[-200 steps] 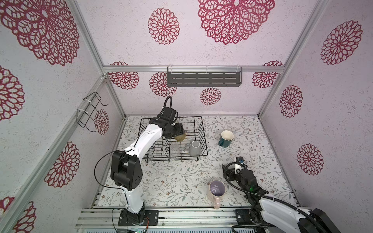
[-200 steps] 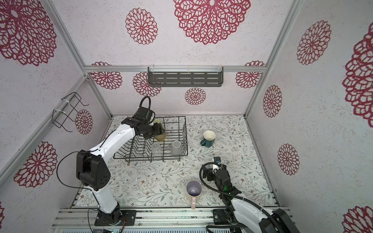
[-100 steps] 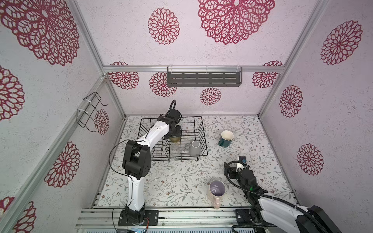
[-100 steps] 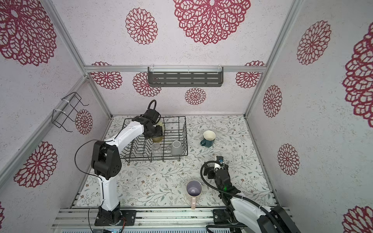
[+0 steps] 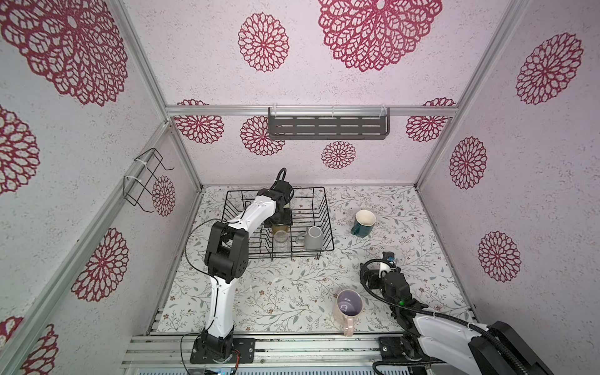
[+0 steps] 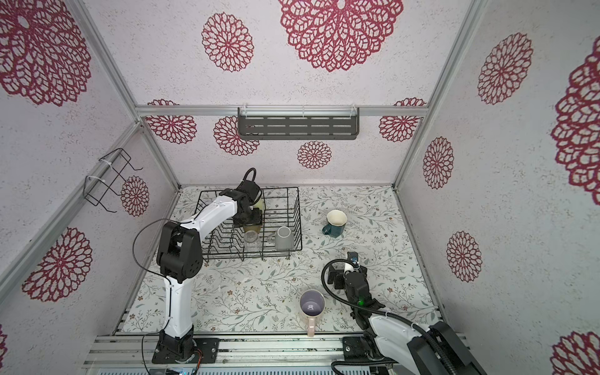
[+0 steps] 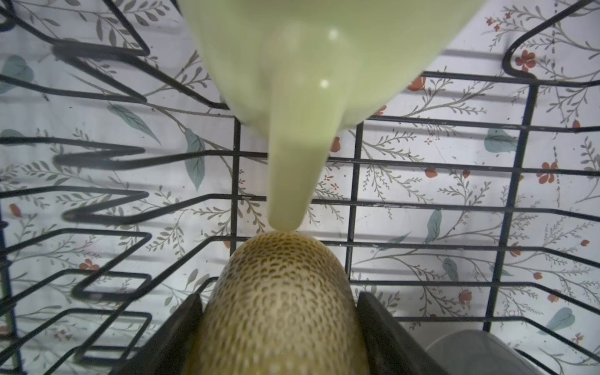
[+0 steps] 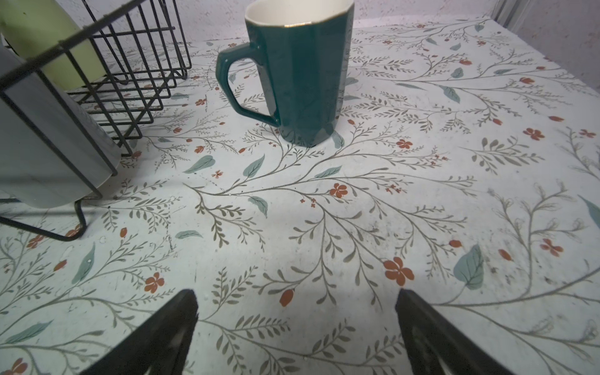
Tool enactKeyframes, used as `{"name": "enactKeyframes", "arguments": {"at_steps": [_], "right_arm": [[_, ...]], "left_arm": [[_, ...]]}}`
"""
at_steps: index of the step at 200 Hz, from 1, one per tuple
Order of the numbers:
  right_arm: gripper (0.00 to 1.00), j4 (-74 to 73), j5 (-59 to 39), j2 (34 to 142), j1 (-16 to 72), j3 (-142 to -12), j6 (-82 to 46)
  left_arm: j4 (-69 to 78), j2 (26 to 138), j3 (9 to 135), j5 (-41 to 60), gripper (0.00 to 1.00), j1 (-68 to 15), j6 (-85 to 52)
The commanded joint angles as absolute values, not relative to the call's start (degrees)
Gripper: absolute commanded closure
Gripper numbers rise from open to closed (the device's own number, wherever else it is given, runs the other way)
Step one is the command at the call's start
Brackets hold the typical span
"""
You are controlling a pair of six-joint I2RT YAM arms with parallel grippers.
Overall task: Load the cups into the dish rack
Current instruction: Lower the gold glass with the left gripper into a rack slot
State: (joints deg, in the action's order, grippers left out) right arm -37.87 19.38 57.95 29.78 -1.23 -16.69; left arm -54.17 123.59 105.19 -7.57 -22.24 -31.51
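The left gripper (image 7: 279, 306) reaches down into the rack (image 5: 328, 220), its jaws pinching the tumbler (image 7: 279, 269) from both sides. The tumbler's long axis runs along the fingers, and its rounded, textured end points away from the wrist toward the green mug (image 7: 311, 58). Which end is the mouth I cannot tell. The green mug sits in the rack's far part, its handle aimed at the tumbler, and the tip seems to touch it. In both top views the glass (image 5: 281, 241) stands in the rack just in front of the tumbler. The grey mug (image 5: 314, 239) is in the rack's near right corner, with its handle turned toward the glass. Outside on the table (image 8: 324, 211), the teal mug (image 8: 308, 74) stands upright, mouth up, to the right of the rack with its handle facing it. The pink mug (image 5: 349, 306) stands upright near the front edge, its handle pointing forward. The right gripper (image 8: 297, 324) hovers low between those two mugs, facing the teal one. Its fingers (image 8: 175, 324) are spread wide and hold nothing.
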Motion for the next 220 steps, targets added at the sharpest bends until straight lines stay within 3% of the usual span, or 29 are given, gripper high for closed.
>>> {"name": "enactKeyframes", "arguments": {"at_steps": [1,104,193,220], "right_arm": [[0.01,-39.5,20.2,57.9,29.5,-3.0,-17.9],[0.01,-40.2,19.2,59.7,29.6,-3.5,-17.7],[0.01,-39.9,19.0,60.9,29.7,-4.1,-17.7],[0.01,-39.0,29.4,59.7,30.2,-4.2,-25.0]], "left_arm": [[-54.6,124.4,107.1,-7.3,0.29,-22.5,-31.1],[-54.9,122.9,106.7,-6.5,0.18,-22.5,-31.7],[-53.8,114.7,103.0,-6.0,0.19,-22.6,-32.7],[-52.3,106.0,98.4,-6.5,0.19,-22.6,-33.3]]}}
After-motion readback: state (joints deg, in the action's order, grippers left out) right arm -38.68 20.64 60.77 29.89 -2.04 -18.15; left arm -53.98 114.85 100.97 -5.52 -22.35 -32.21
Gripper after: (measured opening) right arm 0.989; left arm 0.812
